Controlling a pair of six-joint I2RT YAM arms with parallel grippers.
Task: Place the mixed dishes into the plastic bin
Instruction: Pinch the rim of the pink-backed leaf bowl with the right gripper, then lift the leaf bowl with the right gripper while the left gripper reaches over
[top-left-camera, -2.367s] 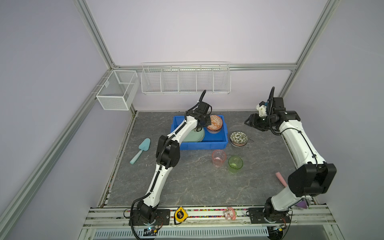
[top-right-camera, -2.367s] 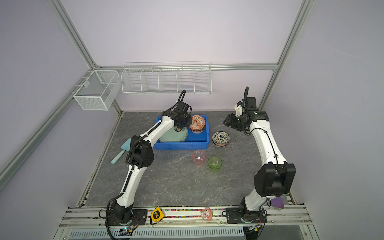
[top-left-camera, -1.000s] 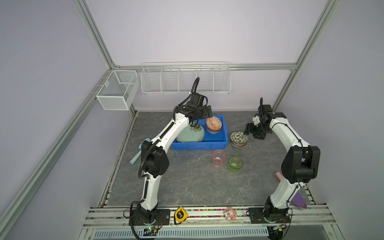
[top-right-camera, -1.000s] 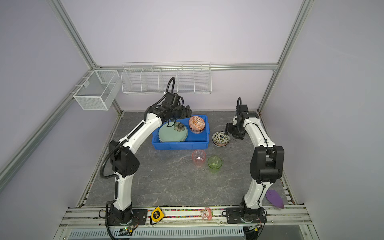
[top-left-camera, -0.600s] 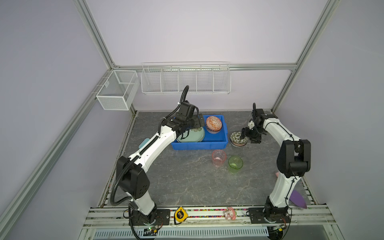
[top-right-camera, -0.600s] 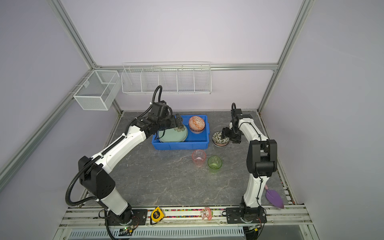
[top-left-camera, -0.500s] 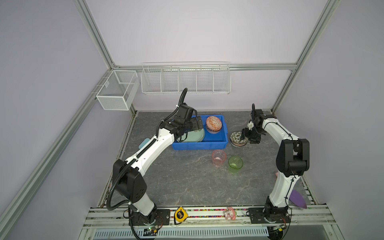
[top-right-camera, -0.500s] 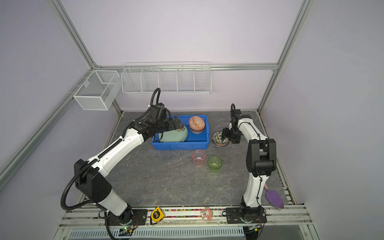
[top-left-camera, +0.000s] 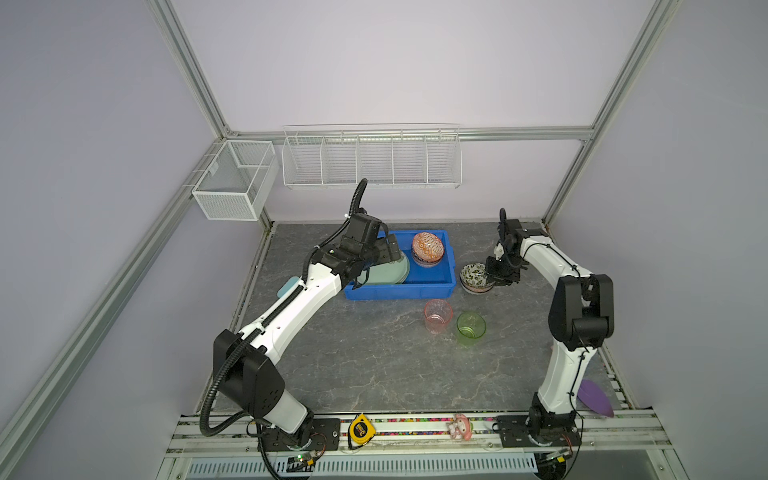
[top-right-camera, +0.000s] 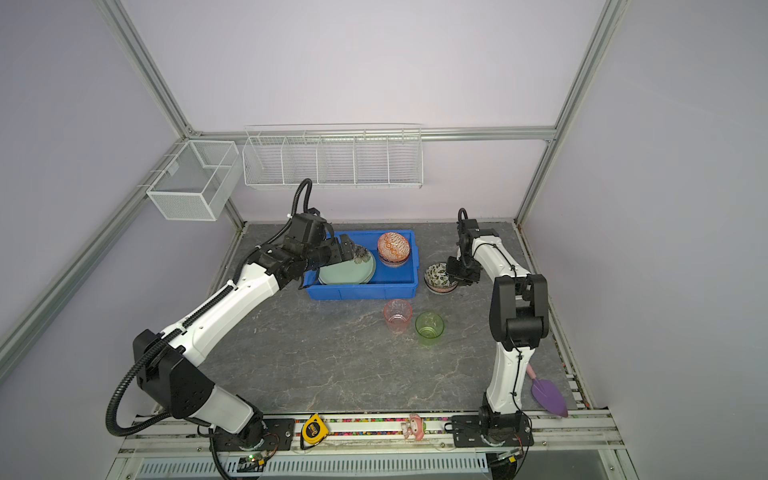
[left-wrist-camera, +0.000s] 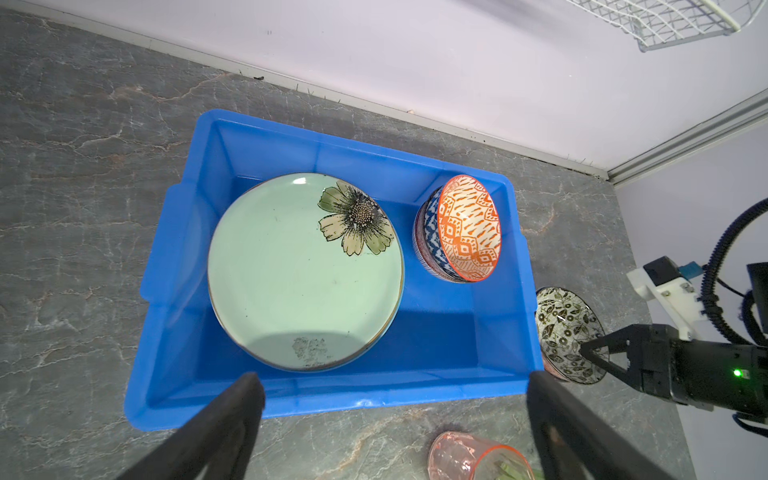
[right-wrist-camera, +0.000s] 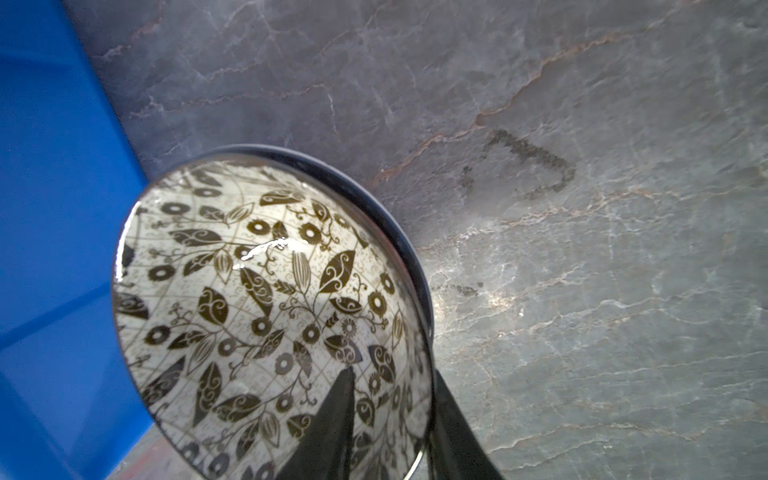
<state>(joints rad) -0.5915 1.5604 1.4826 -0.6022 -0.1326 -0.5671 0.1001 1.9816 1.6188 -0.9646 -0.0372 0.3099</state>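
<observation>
The bowl (right-wrist-camera: 257, 299) is sitting on the tabletop (top-left-camera: 374, 361), just beside the bin (top-left-camera: 399, 291). My right fingers (right-wrist-camera: 328, 432) are straddling its rim; whether they are gripping, I cannot tell. My left fingers (left-wrist-camera: 224, 415) are hanging open, empty. I am recommending a firm pinch before lifting.

The bin (top-left-camera: 399, 291) sits toward the back of the table (top-left-camera: 374, 365). Inside the bin, the plate (top-right-camera: 349, 274) lies in the left part and the bowl stack (top-left-camera: 428, 248) stands in the right rear corner. The outside bowl (top-left-camera: 476, 277) rests just right of the bin. In front of the bin's right end stand the near cup (top-left-camera: 437, 316) and, further right, the far cup (top-left-camera: 471, 328). One scoop (top-left-camera: 289, 286) lies left of the bin, and the other scoop (top-right-camera: 547, 392) lies well to its front right.
</observation>
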